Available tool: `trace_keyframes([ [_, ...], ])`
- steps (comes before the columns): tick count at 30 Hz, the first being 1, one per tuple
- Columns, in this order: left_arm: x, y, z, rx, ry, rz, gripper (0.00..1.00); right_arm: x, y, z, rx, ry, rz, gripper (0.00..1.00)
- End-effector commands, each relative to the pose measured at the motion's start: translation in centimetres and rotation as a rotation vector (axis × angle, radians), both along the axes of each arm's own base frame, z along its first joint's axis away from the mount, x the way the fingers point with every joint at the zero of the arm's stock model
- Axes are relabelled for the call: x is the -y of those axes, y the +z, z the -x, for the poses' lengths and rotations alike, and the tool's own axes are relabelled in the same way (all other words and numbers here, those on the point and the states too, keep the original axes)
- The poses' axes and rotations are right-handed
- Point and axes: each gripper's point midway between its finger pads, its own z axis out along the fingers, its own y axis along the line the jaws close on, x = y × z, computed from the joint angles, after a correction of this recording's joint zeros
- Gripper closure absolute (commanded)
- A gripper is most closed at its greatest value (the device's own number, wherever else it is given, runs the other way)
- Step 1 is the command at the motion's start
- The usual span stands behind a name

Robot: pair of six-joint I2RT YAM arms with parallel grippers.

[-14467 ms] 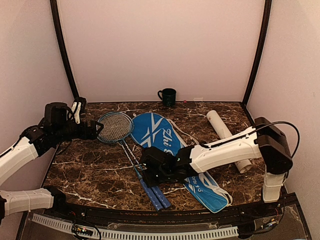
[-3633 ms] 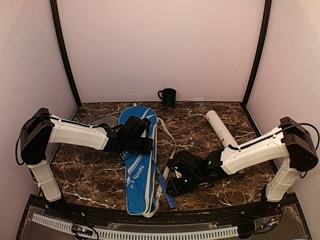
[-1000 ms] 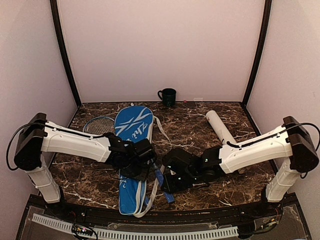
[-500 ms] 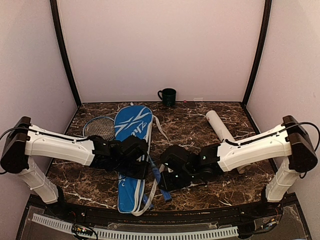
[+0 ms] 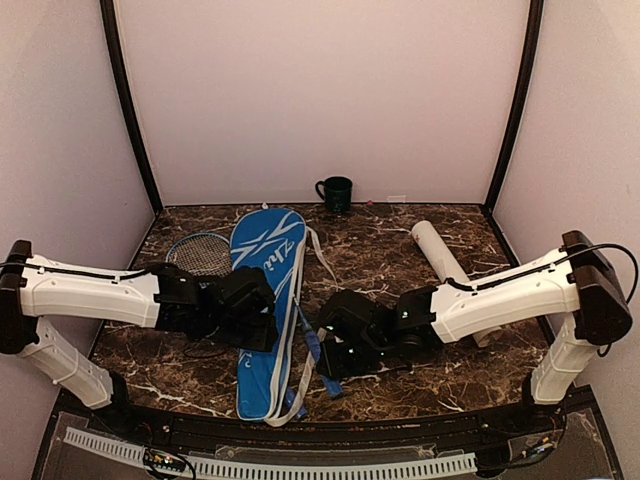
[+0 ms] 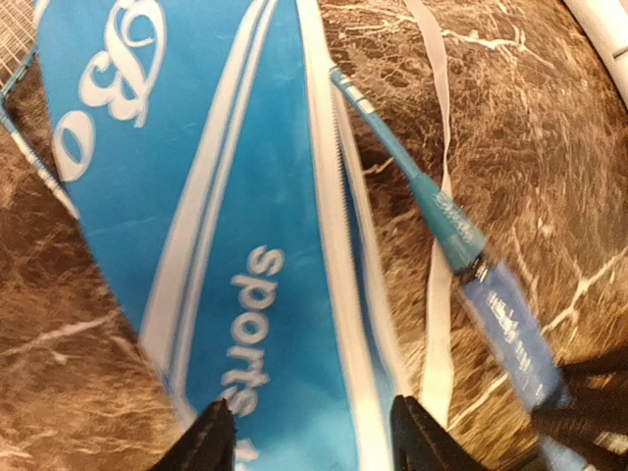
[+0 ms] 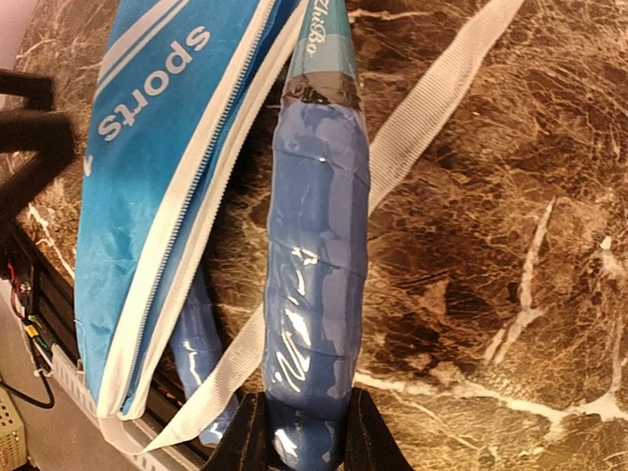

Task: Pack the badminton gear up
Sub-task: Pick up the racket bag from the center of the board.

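The blue racket cover [image 5: 265,300] with white lettering lies lengthwise on the marble table, zip edge to the right. My left gripper [image 5: 255,322] hovers open over its lower half [image 6: 196,196], jaws spread [image 6: 314,437] with nothing between them. My right gripper [image 5: 330,355] is shut on a racket's blue handle [image 7: 314,245], right beside the cover's zip; its thin shaft [image 6: 392,157] runs up into the open zip. A second blue handle [image 7: 201,353] pokes out from under the cover. One racket head [image 5: 200,252] shows left of the cover. The white tube [image 5: 440,255] lies at the right.
A dark green mug [image 5: 335,192] stands at the back wall. The cover's white strap [image 7: 422,128] trails across the table by the held handle. The table's front edge [image 5: 300,420] is close below both grippers.
My left gripper has opened, let go of the cover and drawn back to the left. My right gripper keeps the handle and has edged slightly left.
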Motion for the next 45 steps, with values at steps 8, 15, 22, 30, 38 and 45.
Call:
trace_keyframes([
  [8,-4.7,-0.8,-0.8,-0.037,0.2,0.371,0.4,0.9,1.0,-0.2,0.034,-0.008,-0.016,1.0],
  [15,-3.9,-0.8,-3.2,-0.023,0.208,0.436,0.4,1.1,0.8,0.1,0.028,-0.005,-0.013,1.0],
  [22,-4.0,-2.5,-5.2,-0.03,0.212,0.351,0.44,0.9,1.2,0.5,0.033,-0.001,-0.021,1.0],
  [30,-3.2,-3.6,-5.7,-0.048,0.212,0.37,0.81,0.9,2.0,1.5,0.02,-0.002,-0.027,1.0],
  [38,-3.2,-3.4,-6.0,-0.031,0.249,0.408,1.0,0.7,2.6,3.4,-0.054,-0.041,-0.087,1.0],
  [45,-3.4,-3.2,-6.7,0.004,0.282,0.42,1.0,0.8,3.2,4.6,-0.113,-0.032,-0.128,1.0],
])
